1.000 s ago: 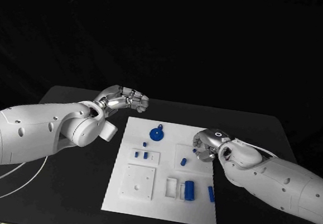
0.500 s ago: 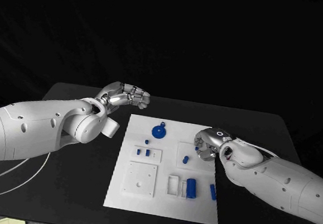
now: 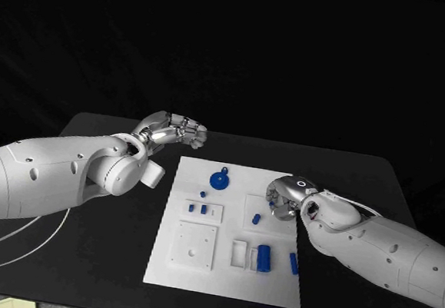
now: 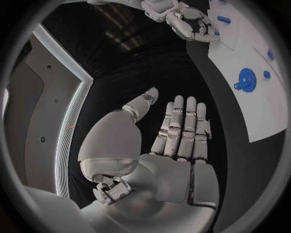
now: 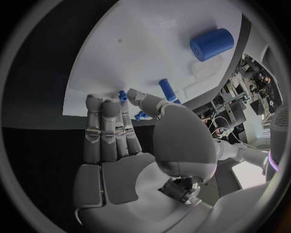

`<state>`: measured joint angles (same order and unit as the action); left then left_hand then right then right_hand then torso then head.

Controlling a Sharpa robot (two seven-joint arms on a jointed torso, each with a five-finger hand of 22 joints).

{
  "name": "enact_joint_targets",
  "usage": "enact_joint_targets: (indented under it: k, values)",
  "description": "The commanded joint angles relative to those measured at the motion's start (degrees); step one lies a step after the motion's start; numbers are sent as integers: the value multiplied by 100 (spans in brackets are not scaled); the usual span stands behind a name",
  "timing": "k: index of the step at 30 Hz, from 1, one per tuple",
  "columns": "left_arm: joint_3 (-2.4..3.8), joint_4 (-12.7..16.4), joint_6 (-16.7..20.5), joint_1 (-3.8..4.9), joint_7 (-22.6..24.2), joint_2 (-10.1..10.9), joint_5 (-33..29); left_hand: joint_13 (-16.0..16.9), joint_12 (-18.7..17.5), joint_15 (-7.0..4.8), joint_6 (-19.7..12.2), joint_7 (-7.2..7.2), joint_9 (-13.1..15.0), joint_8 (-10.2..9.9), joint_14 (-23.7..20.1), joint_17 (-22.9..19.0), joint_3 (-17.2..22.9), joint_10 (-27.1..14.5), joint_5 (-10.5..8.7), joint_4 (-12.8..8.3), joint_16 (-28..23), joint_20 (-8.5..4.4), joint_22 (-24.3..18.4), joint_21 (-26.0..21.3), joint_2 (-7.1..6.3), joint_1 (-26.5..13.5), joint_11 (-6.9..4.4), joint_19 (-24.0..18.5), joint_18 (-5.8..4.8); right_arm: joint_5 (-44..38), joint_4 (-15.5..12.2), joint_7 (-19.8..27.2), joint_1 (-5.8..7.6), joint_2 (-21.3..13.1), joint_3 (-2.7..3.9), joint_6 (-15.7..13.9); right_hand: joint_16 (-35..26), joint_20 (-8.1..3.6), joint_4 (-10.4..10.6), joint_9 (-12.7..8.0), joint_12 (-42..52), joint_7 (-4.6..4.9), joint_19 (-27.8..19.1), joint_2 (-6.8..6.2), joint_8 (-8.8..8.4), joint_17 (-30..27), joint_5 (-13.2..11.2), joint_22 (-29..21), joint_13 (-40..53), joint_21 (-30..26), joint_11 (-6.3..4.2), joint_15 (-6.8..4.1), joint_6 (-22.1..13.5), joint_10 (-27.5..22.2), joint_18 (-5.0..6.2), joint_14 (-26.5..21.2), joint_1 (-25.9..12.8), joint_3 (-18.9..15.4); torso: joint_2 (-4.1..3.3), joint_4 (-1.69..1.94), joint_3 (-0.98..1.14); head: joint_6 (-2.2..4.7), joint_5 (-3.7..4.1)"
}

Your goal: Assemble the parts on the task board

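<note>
Your right hand (image 3: 287, 196) hovers over the board's (image 3: 224, 278) right edge, fingers closing in around a blue peg (image 5: 168, 90), grasping nothing. Left hand (image 3: 172, 131) is empty, off the board's far-left corner.

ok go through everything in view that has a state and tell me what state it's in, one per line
left hand: open, holds nothing, over the black table beside the board
right hand: over the board's right edge, fingers by a small blue part; a grip cannot be told
task board: flat on the table
round blue part: on the board's far end
blue cylinder: lying by a white frame
blue peg: standing on the board
</note>
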<state>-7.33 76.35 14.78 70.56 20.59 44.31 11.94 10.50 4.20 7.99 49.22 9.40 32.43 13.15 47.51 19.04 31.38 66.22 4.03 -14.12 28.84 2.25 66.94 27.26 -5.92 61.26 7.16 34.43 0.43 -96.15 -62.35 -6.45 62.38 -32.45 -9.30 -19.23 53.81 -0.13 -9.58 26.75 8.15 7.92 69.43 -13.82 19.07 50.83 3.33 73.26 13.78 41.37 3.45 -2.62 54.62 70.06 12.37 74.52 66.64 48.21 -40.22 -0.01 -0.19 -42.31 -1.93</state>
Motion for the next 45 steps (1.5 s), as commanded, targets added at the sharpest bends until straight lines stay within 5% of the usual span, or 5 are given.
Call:
enact_joint_targets:
  k: [1, 25, 45]
  values:
    - [6, 9, -3, 6, 62, 0, -42, -8, 13, 3, 5, 44, -5, 39, 47, 8, -31, 30, 19, 1, -24, -5, 6, -32, 50, 7, 8, 36, 104, -90, 9, 0, -21, 31, -7, 89, 38, -25, -42, 7, 28, -7, 32, 71, 22, 27, -11, 21, 43, 35, 7, -31, 47, 162, 263, 13, 5, 7, 2, -2, 1, 6, 7]
    - [6, -1, -17, 6, 36, 1, -42, -16, 5, 5, 0, 46, -10, 39, 50, 13, -35, 26, 13, -1, -37, -3, 10, -40, 47, 12, 14, 41, 108, -291, 105, -204, -31, 79, -8, -77, 272, -94, -396, 42, 149, -147, 250, 370, 148, 329, -6, 277, 418, 299, -127, -159, 415, 477, 263, 108, 43, 154, 0, 0, 6, -17, 13]
    - [6, -46, -9, 6, 51, -13, -73, -34, -6, 10, -14, 53, -21, 38, 57, 26, -79, 26, -60, 27, -67, 4, 19, -63, 46, -37, 22, 48, 112, -23, 73, -107, -29, -18, 12, -452, 343, -148, -442, 78, 176, -189, 283, 389, 179, 401, 12, 299, 590, 441, -167, -196, 526, 555, 263, 121, -56, 210, 0, 1, 3, -8, 26]
